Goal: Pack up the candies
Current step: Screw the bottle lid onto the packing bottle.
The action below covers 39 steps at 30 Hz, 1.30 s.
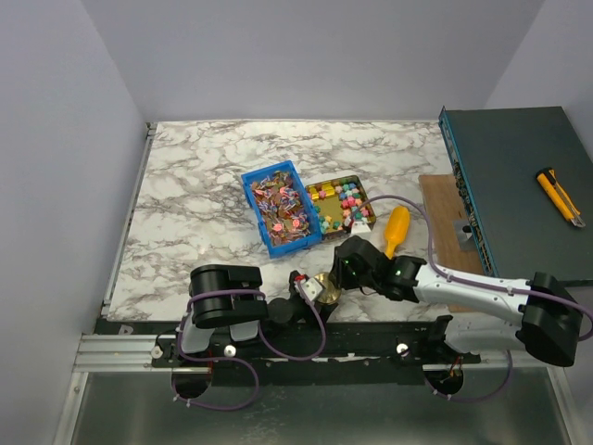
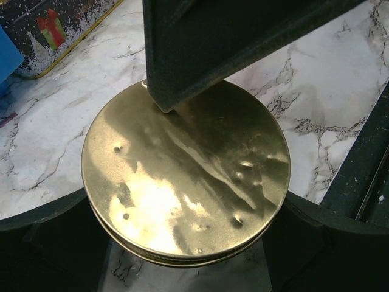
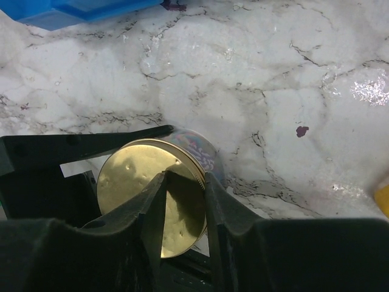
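The left gripper (image 1: 308,289) and right gripper (image 1: 339,278) meet at a round gold tin (image 1: 325,284), near the blue bin (image 1: 255,211) of wrapped candies (image 1: 283,211)

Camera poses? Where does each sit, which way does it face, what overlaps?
Top external: above and behind the bases, looking down at the marble table; left arm and right arm show.
Left wrist: on the left arm, facing down onto the gold-lidded tin; the left fingers flank it.
Right wrist: on the right arm, facing down at the tin past the right fingers.
Shared: both wrist views show the tin and the other arm's finger.
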Available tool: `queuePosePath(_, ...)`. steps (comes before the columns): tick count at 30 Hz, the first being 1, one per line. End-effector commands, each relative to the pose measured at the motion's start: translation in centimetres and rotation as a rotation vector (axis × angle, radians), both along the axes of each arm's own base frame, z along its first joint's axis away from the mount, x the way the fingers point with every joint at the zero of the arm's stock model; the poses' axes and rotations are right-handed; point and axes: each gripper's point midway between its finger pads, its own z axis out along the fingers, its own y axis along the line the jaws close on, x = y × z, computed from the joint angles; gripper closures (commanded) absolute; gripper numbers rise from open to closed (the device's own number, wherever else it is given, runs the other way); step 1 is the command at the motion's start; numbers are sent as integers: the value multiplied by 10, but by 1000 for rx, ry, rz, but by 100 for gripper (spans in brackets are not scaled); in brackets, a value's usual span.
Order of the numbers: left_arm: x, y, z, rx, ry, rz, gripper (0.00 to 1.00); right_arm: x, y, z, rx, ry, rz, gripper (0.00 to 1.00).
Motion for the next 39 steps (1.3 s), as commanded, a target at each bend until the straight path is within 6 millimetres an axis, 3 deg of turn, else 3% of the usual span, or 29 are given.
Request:
queuePosePath(1, 0, 6, 1, -32, 13, 15, 12, -14, -6, -11, 2, 48, 23, 70)
queuePosePath(4, 2, 8, 1, -33, 13, 33, 12, -19, -9, -14, -2, 68, 34, 78)
queuePosePath(25, 19, 24, 0, -33, 10, 144, 10, -73, -27, -33, -15, 266, 138, 80)
queuePosePath(34, 19, 27, -3, -22, 12, 150, 10, -66, -24, 3, -15, 219, 150, 80)
queuePosePath(39, 18, 25, -4, -20, 14, 143, 10, -46, -24, 36, -22, 127, 105, 78)
